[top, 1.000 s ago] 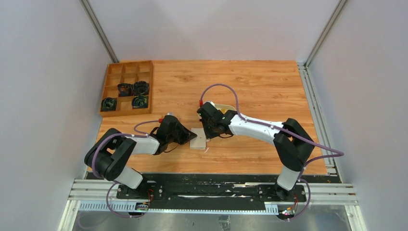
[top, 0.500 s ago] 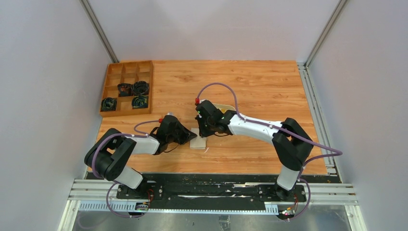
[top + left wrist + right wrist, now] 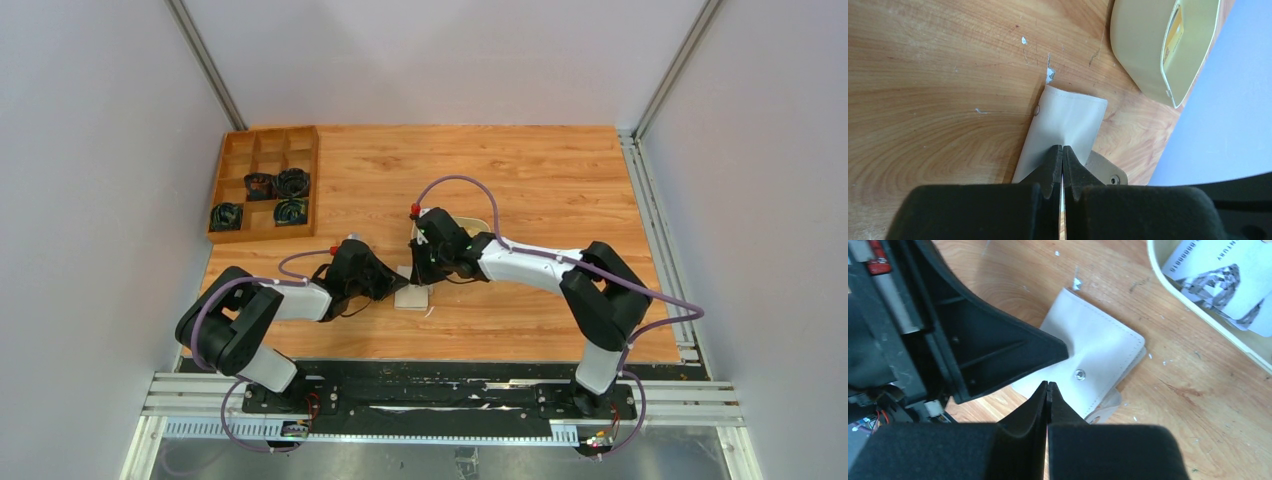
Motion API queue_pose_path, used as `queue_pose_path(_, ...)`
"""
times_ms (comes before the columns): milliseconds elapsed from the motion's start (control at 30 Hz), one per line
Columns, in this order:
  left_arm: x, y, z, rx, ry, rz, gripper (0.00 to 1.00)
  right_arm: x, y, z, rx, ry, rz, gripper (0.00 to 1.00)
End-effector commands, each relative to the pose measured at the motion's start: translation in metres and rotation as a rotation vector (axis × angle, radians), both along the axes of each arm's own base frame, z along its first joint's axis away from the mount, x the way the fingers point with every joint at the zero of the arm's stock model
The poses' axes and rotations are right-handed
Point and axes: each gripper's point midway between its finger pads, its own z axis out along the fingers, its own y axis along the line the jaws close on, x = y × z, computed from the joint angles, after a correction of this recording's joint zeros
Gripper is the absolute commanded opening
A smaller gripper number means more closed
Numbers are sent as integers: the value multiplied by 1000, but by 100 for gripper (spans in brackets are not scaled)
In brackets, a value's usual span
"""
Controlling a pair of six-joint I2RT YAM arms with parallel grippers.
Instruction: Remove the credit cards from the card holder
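Several credit cards (image 3: 1218,270) already in tray (image 3: 1138,50) | card holder (image 3: 1098,350) folded by near edge of counter (image 3: 540,170), remainder unseen | left fingers (image 3: 1050,167) pressed together on it | right fingers (image 3: 1035,405) pressed together, empty

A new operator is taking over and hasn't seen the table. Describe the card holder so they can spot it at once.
On the table, look at the near middle, where the left gripper and right gripper meet. The card holder lies flat at their tips: a small cream folded wallet with a metal snap. The cream tray behind it is rimmed and holds loose cards.
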Motion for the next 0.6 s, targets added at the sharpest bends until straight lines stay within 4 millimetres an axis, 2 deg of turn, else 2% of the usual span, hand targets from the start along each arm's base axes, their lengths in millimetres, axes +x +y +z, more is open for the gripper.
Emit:
queue_pose_path(0,-19,13,-26,86,77,-7,0,2,-11,-11,-28,22,-19,0)
queue_pose_path(67,-19,13,-26,87,77,-7,0,4,-14,2,-27,-16,-15,0)
queue_pose_path(233,-18,13,-27,90,76,-7,0,16,-20,60,-3,-174,2,23)
queue_pose_path(333,-18,12,-27,90,78,-9,0,23,-24,83,-33,-234,1,33)
queue_pose_path(400,-17,12,-26,88,76,-9,0,27,-33,78,-126,-224,-16,34)
queue_pose_path(567,-17,12,-25,85,75,-10,0,26,-57,45,-353,-131,-55,35)
